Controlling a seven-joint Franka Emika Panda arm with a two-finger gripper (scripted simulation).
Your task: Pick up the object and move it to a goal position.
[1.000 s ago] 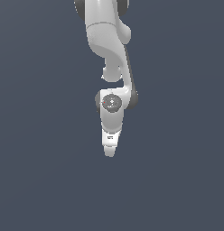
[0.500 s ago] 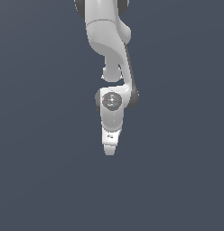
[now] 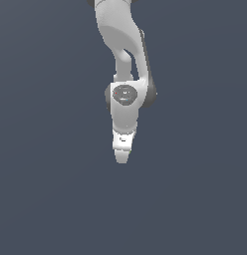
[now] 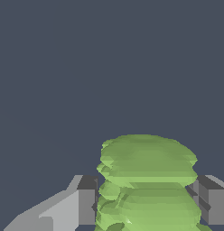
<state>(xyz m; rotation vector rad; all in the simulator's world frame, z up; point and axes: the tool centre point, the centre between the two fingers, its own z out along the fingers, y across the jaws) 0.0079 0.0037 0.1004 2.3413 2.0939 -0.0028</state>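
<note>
- The white robot arm (image 3: pixel 123 55) hangs down from the top of the exterior view, in front of a plain dark grey-blue background (image 3: pixel 46 149).
- At its low end is the white gripper (image 3: pixel 123 155), pointing down.
- In the exterior view the gripper is seen from its narrow side, so its two fingers look like one white tip.
- A tiny speck of green shows at the edge of the gripper in that view. The rest of the thing is hidden behind the white body.
- The wrist view shows much more. A small yellow-green bumpy lump, the object (image 4: pixel 147 180), sits right between the two grey finger pads (image 4: pixel 86 200).
- One pad is on each side of the object, and both pads touch it. The fingers are squeezing the lump between them.
- The object looks like a stack of lumpy layers from here.
- Part of the lump sticks out past the finger pads.
- Behind it there is only the same dark grey-blue colour.
</note>
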